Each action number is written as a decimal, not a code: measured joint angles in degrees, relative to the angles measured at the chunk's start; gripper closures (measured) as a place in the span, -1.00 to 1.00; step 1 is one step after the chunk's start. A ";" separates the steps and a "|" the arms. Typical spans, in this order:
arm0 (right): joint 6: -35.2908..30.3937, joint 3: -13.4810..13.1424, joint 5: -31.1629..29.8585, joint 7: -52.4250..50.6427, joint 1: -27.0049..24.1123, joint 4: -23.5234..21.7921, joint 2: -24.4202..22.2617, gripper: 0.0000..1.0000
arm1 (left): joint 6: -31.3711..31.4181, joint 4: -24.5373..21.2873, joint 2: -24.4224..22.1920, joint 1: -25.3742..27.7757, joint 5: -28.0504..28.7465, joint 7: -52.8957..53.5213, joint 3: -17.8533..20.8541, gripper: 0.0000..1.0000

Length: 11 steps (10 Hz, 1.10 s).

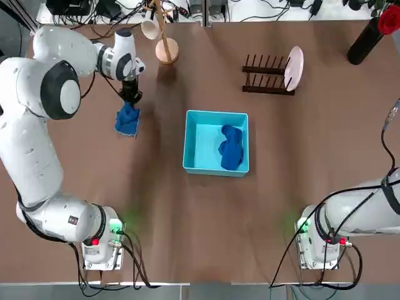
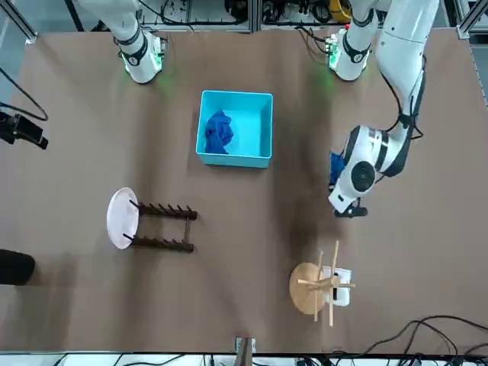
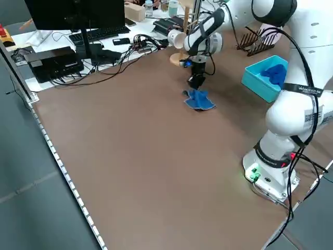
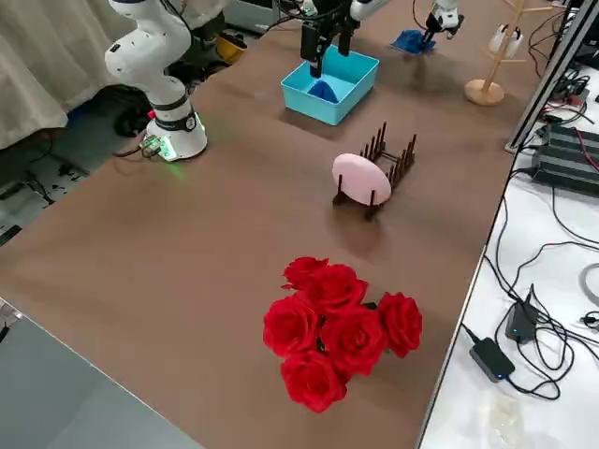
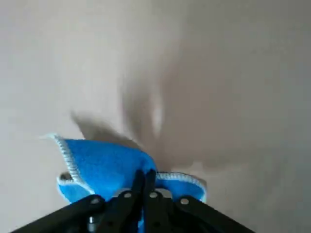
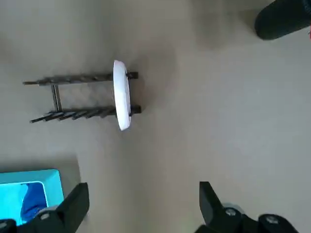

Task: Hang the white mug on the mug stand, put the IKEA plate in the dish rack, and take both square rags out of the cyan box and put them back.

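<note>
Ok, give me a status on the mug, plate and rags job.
Done: the white mug hangs on the mug stand, and the IKEA plate stands on edge at one end of the dish rack.
In hand: the left claw is shut on one blue rag, on the table outside the cyan box.
Left: the second rag lies in the box; the right claw is open and empty.

Two rags (image 1: 127,120) (image 1: 230,148), one plate (image 1: 294,68), one mug (image 1: 150,27)
</note>
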 joint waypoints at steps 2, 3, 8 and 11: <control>-3.52 0.43 0.18 -0.20 2.99 -0.27 -0.01 -1.00 | 0.00 -1.11 0.00 0.19 0.73 9.52 7.34 0.95; -4.63 0.56 0.40 -0.09 5.44 -0.71 -0.01 -1.00 | 0.07 -1.48 0.01 0.56 0.83 16.15 11.63 0.95; -1.64 0.80 7.17 10.91 17.51 -9.33 0.17 -0.99 | 4.05 -2.72 0.95 3.95 0.84 42.64 27.17 0.95; 8.33 0.95 7.90 22.37 27.39 -19.30 0.16 -0.98 | 5.49 -2.40 1.56 4.03 0.82 49.57 30.90 0.95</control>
